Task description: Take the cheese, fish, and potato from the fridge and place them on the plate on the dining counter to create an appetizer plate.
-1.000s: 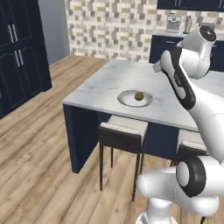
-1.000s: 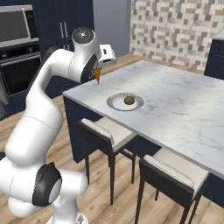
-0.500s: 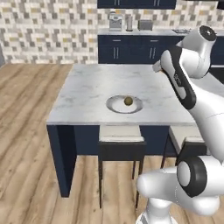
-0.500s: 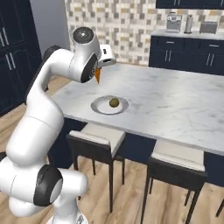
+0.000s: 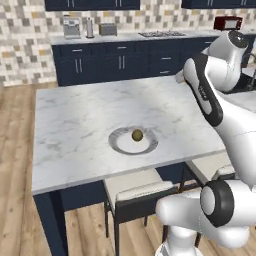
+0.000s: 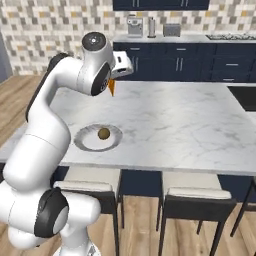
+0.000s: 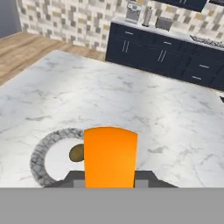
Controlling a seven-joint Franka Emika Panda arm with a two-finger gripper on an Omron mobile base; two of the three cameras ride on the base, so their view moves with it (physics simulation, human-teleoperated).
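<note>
The arm rises from the lower left of the right base view, bends at a raised elbow in the upper left, and carries its wrist over the near left part of the dining counter [image 6: 170,120]. In the left base view the arm climbs from the lower right; its upper links stand at the right edge, above the counter's right side. The gripper [image 6: 112,86] points downward and is clenched on the cheese [image 6: 111,87], an orange wedge whose tip hangs below the wrist, clear of the marble. In the hand view the cheese [image 7: 110,156] stands in the lower centre of the frame, with the plate behind it to the left.

The plate [image 6: 85,143] lies on the counter near its front edge, in the left centre of the right base view and in the centre of the left base view [image 5: 118,144]. The potato [image 6: 103,133] rests on the plate, near its middle. The cheese hangs above the counter, behind and slightly to the right of the plate in the right base view.

No brand, label or writing can be read.

The marble around the plate is bare. Three stools [image 6: 197,200] are tucked under the front edge. Navy cabinets [image 5: 120,62] run along the tiled wall at the top of the frames, with a wood floor strip between them and the counter.
</note>
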